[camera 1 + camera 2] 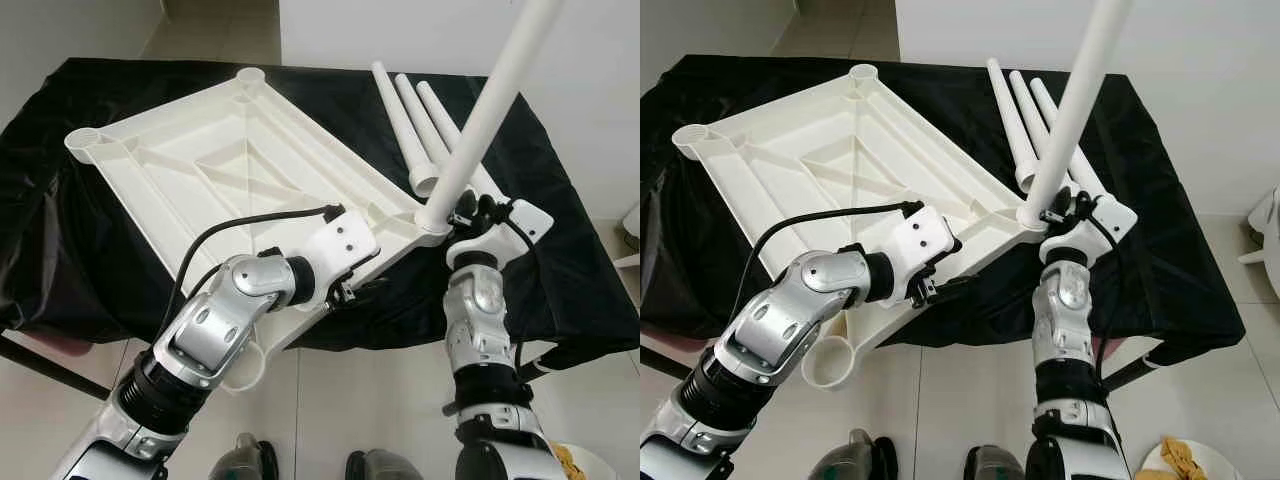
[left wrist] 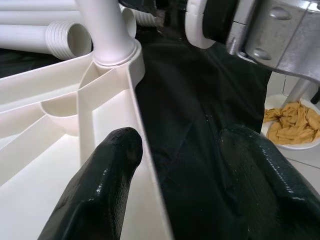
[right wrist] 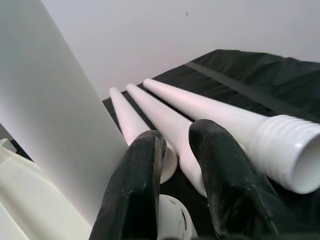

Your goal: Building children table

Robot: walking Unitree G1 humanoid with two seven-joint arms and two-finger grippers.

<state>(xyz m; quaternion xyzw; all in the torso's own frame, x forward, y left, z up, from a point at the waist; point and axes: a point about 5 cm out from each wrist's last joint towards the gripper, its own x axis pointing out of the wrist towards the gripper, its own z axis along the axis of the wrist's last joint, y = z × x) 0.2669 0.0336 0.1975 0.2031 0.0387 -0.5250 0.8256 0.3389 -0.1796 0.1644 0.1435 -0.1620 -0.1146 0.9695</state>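
Observation:
The white tabletop (image 1: 220, 170) lies upside down on the black-draped table (image 1: 570, 270). One white leg (image 1: 490, 100) stands tilted in the tabletop's near right corner socket (image 1: 436, 226). Three loose legs (image 1: 425, 120) lie side by side behind it. My left gripper (image 1: 350, 292) is open astride the tabletop's near rim (image 2: 145, 150), one finger (image 2: 107, 170) inside the rim and the other over the cloth. My right gripper (image 1: 478, 208) sits just right of the standing leg's foot. Its fingers (image 3: 135, 180) are close together with nothing between them, and the leg (image 3: 45, 125) stands beside them.
The tabletop's near left corner socket (image 1: 245, 372) hangs over the table's front edge. A plate of yellow pieces (image 1: 1180, 460) lies on the tiled floor at the right. A white wall stands behind the table.

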